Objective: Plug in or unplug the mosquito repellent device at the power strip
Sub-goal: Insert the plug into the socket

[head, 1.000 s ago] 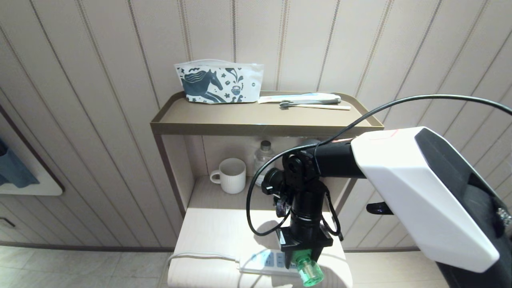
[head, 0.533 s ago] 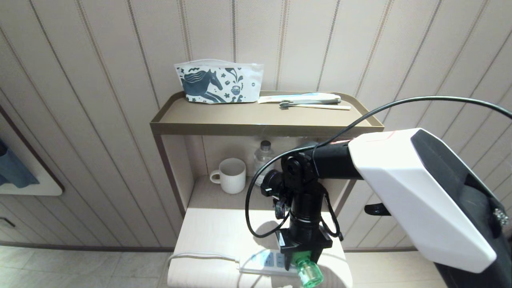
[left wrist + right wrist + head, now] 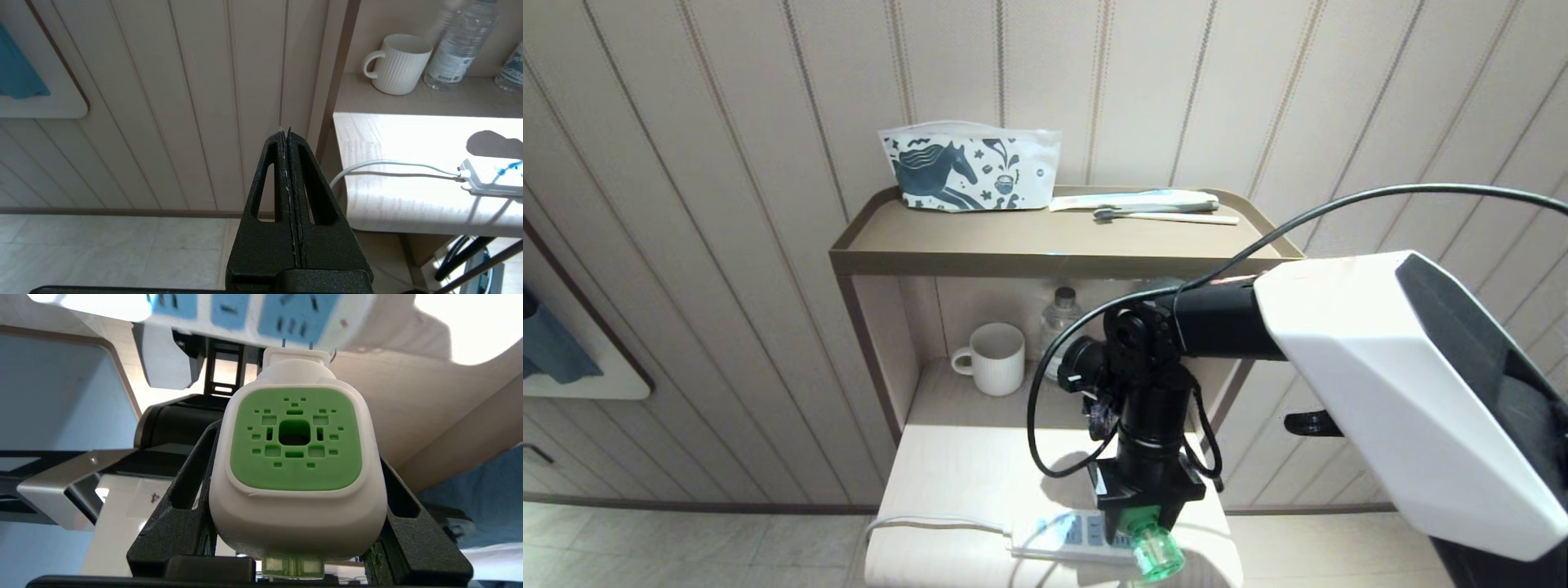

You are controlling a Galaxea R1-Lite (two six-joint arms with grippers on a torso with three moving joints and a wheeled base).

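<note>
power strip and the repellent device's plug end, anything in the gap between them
Only the device's two metal prongs, seen in the right wrist view, crossing from the mosquito repellent device toward the power strip.

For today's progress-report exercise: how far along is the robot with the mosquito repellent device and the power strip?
Done: the right hand has the mosquito repellent device gripped between its fingers, held at the power strip. In hand: its prongs are out of the sockets, fully exposed, and it is being moved away from the strip. Left: finishing that move and letting go. The left hand stays shut, aside.
</note>
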